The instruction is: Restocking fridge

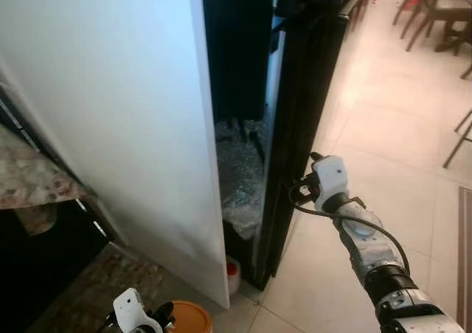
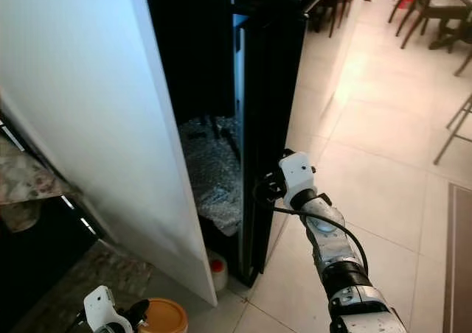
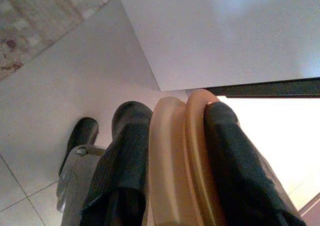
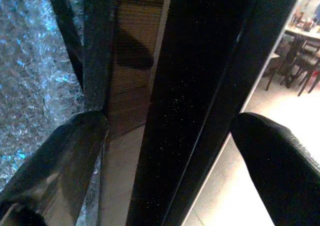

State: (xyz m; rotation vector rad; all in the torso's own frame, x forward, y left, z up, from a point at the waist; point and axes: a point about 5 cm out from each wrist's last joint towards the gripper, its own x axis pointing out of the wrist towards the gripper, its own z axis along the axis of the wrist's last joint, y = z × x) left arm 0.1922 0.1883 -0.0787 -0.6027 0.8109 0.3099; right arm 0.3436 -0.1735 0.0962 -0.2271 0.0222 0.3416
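Observation:
The fridge stands with its white door (image 1: pixel 125 127) swung out on the left and its black door (image 1: pixel 302 112) ajar on the right. My right gripper (image 1: pixel 302 189) is open at the black door's edge (image 4: pixel 200 86), one finger (image 4: pixel 60 166) inside and the other (image 4: pixel 275 156) outside. Low at the bottom of the head views, my left gripper (image 1: pixel 158 324) is shut on a round orange container (image 1: pixel 190 318), whose tan rim (image 3: pixel 172 161) sits between the fingers. Crumpled bubble wrap (image 1: pixel 240 178) fills the lower fridge interior.
A white bottle with a red cap (image 1: pixel 233 272) stands on the floor at the foot of the fridge. A floral cloth (image 1: pixel 29 178) is at the left. Dining chairs (image 1: pixel 435 9) stand at the far right across the tiled floor (image 1: pixel 383 141).

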